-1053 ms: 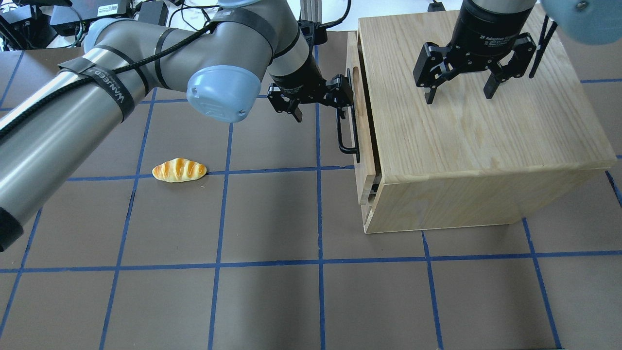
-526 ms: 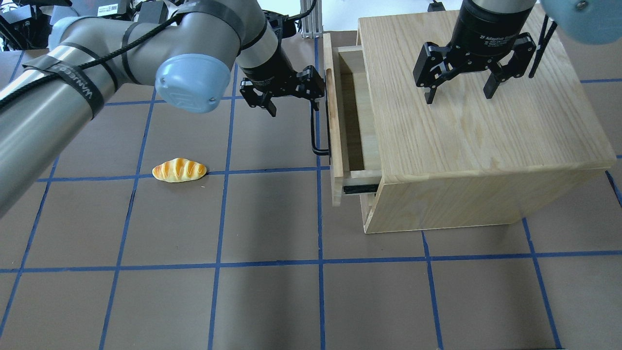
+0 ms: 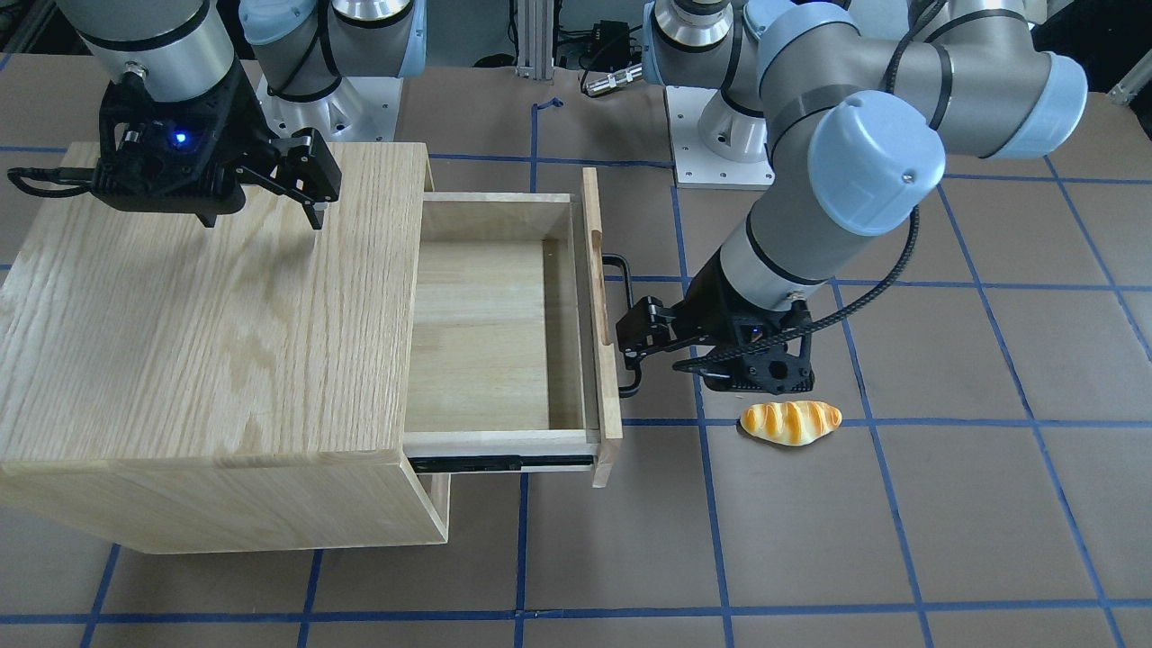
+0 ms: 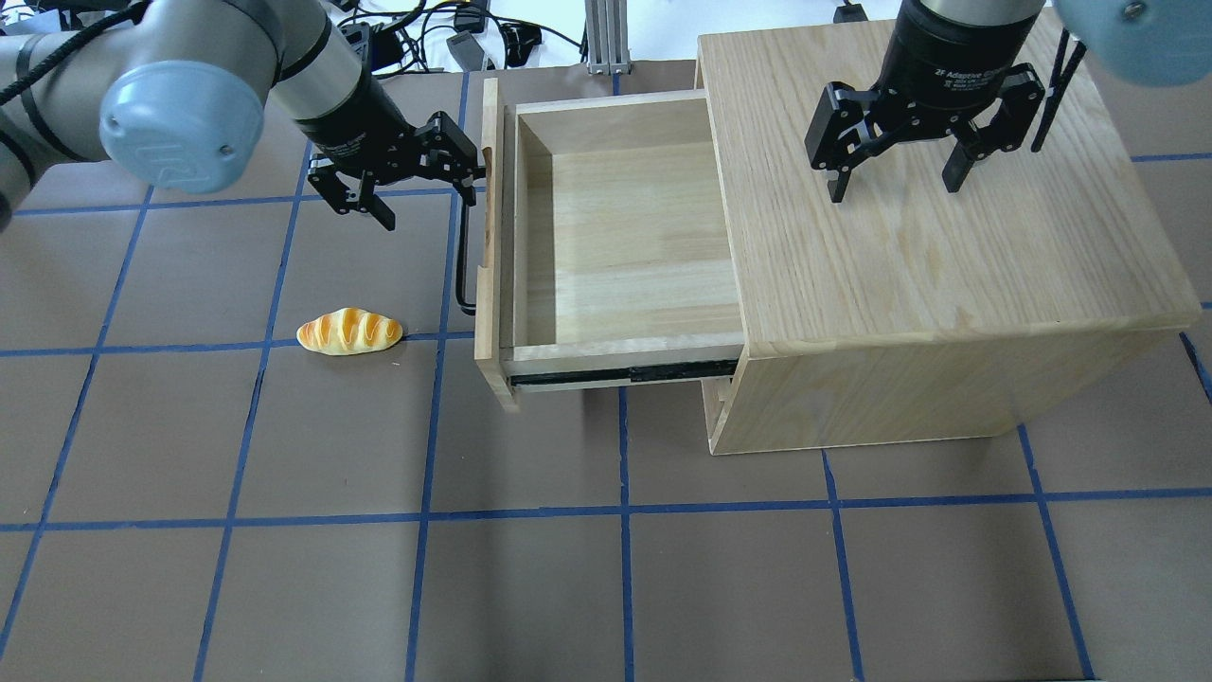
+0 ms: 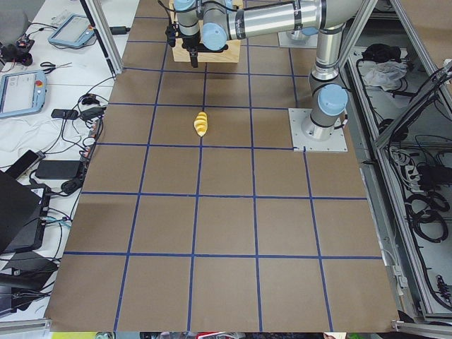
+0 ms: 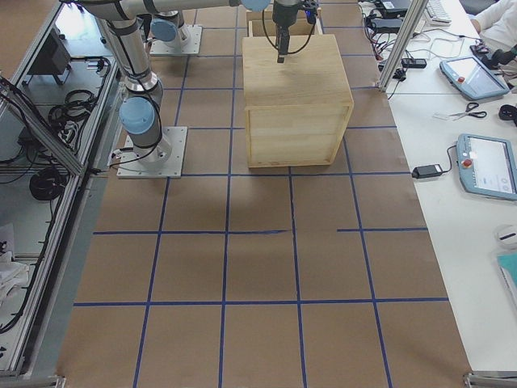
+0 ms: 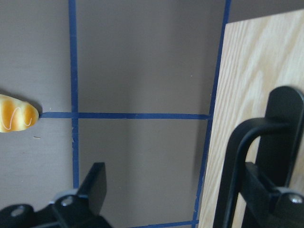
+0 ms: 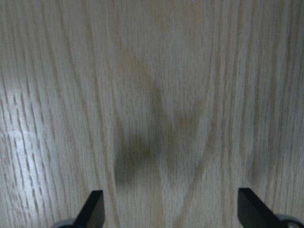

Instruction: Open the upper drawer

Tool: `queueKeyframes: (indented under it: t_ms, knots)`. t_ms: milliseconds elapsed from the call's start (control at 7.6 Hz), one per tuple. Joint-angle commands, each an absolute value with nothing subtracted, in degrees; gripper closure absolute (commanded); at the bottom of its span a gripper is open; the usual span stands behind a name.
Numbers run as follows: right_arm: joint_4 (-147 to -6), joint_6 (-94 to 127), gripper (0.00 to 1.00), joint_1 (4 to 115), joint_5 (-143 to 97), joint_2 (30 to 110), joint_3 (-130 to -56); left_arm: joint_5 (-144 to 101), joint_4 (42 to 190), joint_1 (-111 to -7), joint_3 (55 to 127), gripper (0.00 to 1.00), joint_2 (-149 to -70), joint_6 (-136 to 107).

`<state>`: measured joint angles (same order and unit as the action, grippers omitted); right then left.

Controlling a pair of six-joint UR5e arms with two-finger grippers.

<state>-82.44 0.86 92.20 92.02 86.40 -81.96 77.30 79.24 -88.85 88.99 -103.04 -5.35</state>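
- The upper drawer [image 4: 615, 227] stands far out of the left side of the wooden cabinet [image 4: 928, 246], its pale tray and a black rail exposed.
- The left gripper [image 4: 426, 199] is spread at the far end of the black bar handle [image 4: 461, 256]. One finger sits between bar and front panel, the other left of the bar.
- The right gripper [image 4: 895, 185] hangs just above the cabinet top, fingers spread, holding nothing.
- A bread roll [image 4: 349, 332] lies on the counter [image 4: 568, 568], left of the drawer front.
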Motion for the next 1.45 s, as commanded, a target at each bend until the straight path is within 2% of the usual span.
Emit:
queueKeyframes:
  t_ms: [0, 658, 1316]
  knots:
    - [-82.44, 0.88, 0.0, 92.2, 92.02, 86.4, -81.91, 81.54, 83.37, -87.8, 88.43, 0.0, -100.56, -4.75]
    - [-82.44, 0.88, 0.0, 92.2, 92.02, 86.4, -81.91, 88.32, 90.08, -90.25, 88.06, 0.0, -88.17, -5.45]
    - [-82.44, 0.88, 0.0, 92.2, 92.02, 86.4, -81.91, 90.35, 90.53, -90.79, 89.21, 0.0, -86.22, -5.01]
